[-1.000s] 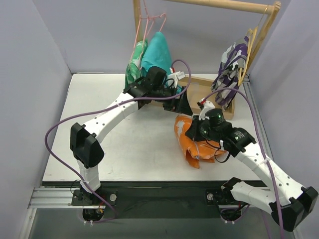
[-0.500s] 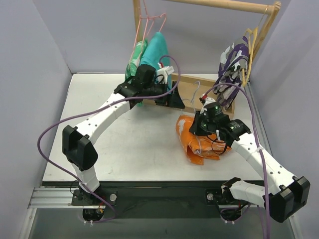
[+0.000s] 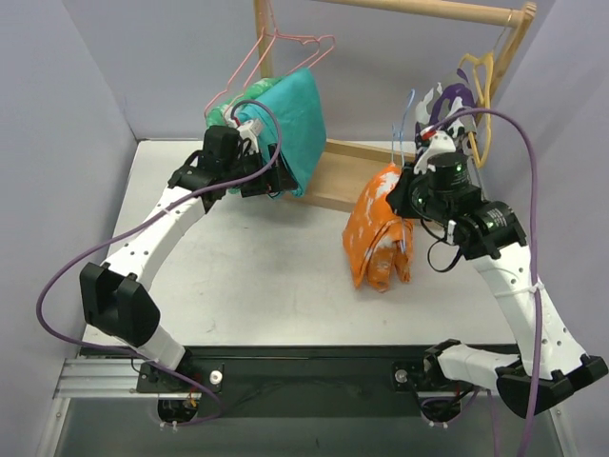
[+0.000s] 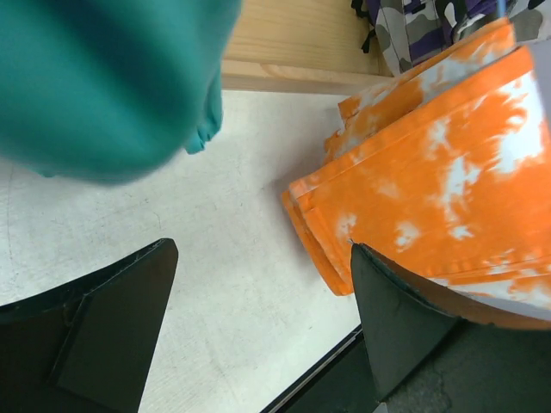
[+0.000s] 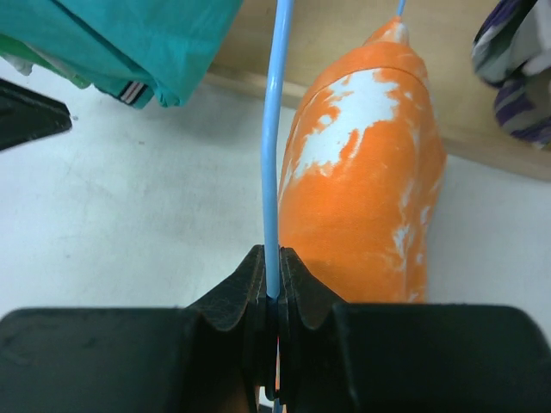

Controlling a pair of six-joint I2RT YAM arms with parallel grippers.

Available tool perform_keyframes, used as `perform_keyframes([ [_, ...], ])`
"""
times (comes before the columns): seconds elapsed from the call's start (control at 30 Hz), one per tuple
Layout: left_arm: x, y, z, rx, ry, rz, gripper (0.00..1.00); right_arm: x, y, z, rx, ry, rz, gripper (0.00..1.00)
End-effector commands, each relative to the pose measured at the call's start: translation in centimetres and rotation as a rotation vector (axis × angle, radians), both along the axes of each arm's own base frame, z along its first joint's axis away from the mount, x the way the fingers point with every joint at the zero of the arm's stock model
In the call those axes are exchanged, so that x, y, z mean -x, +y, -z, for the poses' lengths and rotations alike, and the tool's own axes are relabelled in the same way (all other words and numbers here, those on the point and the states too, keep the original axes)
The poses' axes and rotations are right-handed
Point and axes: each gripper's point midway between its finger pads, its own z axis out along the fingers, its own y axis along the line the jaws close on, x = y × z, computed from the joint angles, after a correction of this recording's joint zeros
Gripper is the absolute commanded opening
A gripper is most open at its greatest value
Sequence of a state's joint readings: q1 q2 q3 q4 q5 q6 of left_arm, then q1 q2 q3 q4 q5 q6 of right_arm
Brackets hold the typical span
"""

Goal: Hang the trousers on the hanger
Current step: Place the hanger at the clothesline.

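Observation:
The orange trousers (image 3: 381, 228) with white splotches hang folded over the thin light-blue hanger (image 3: 409, 112), lifted off the white table. My right gripper (image 3: 416, 187) is shut on the hanger's wire (image 5: 275, 129), with the trousers (image 5: 370, 172) draped just beyond its jaws (image 5: 270, 284). My left gripper (image 3: 276, 177) is open and empty, up against the teal garment (image 3: 290, 114). In the left wrist view its gripper (image 4: 258, 284) frames bare table, with the trousers (image 4: 448, 172) off to the right.
A wooden rack (image 3: 428, 9) stands at the back with its base board (image 3: 343, 176) on the table (image 3: 238, 267). Pink hangers (image 3: 285, 43) carry the teal garment. A yellow hanger (image 3: 481, 71) and a purple-and-white garment (image 3: 447, 100) hang at the right.
My right gripper has raised the hanger with the trousers off the table, up and towards the back right. My left arm has drawn back left to the teal garment, which has swung up.

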State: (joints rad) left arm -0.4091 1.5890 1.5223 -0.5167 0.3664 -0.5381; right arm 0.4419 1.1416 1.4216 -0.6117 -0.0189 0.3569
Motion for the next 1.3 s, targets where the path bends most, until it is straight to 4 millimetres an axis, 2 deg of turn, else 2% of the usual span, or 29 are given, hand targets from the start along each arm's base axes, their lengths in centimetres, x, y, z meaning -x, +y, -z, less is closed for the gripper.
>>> perform_keyframes([
  [0.0, 0.0, 0.9, -1.2, -0.02, -0.053, -0.025, 0.93, -2.8, -0.1, -7.6, -0.022, -0.218, -0.006, 0.0],
  [0.03, -0.1, 0.8, -1.0, -0.019, -0.051, -0.022, 0.93, -3.5, -0.3, -9.0, -0.03, -0.246, 0.0, 0.0],
  [0.1, -0.1, 0.6, -1.2, -0.008, -0.061, -0.012, 0.93, -4.5, -0.2, -9.9, -0.042, -0.262, -0.006, 0.0],
  [0.13, -0.1, 0.4, -1.1, -0.004, -0.06, -0.007, 0.93, -5.0, -0.8, -11.2, -0.056, -0.291, 0.011, 0.0],
  [0.2, -0.3, 0.2, -1.2, 0.007, -0.065, -0.007, 0.93, -6.1, -1.0, -12.0, -0.073, -0.308, 0.009, 0.0],
  [0.23, -0.3, 0.2, -1.1, 0.009, -0.066, -0.003, 0.93, -6.7, -2.1, -13.3, -0.087, -0.338, 0.036, 0.0],
  [0.3, -0.4, 0.0, -1.2, 0.018, -0.07, -0.001, 0.93, -7.7, -2.3, -14.5, -0.138, -0.358, 0.036, 0.0],
  [0.37, -0.4, -0.1, -1.1, 0.023, -0.073, 0.002, 0.93, -8.4, -3.4, -16.8, -0.166, -0.412, 0.055, 0.0],
  [0.4, -0.4, -0.1, -1.0, 0.025, -0.069, 0.002, 0.93, -9.0, -3.3, -16.8, -0.174, -0.408, 0.044, 0.0],
  [0.43, -0.5, -0.1, -1.1, 0.028, -0.072, 0.001, 0.93, -9.3, -3.6, -17.3, -0.175, -0.417, 0.044, 0.0],
  [0.47, -0.5, -0.1, -1.1, 0.03, -0.074, 0.004, 0.93, -9.4, -4.0, -18.6, -0.175, -0.451, 0.045, 0.0],
  [0.53, -0.5, -0.2, -1.0, 0.028, -0.076, 0.006, 0.93, -10.0, -4.0, -19.3, -0.166, -0.469, 0.026, 0.0],
  [0.57, -0.6, -0.2, -1.1, 0.029, -0.078, 0.006, 0.93, -9.8, -4.1, -20.5, -0.164, -0.5, 0.021, 0.0],
  [0.87, -1.0, 0.1, -0.8, 0.026, -0.08, 0.007, 0.93, -10.5, -4.7, -22.7, -0.148, -0.572, 0.019, 0.0],
  [1.07, -1.2, 0.0, -0.6, 0.028, -0.074, 0.015, 0.93, -11.2, -6.5, -23.8, -0.158, -0.604, 0.065, 0.0],
  [1.27, -1.2, 0.2, -0.5, 0.028, -0.071, 0.015, 0.93, -13.0, -8.4, -23.3, -0.178, -0.586, 0.107, 0.0],
])
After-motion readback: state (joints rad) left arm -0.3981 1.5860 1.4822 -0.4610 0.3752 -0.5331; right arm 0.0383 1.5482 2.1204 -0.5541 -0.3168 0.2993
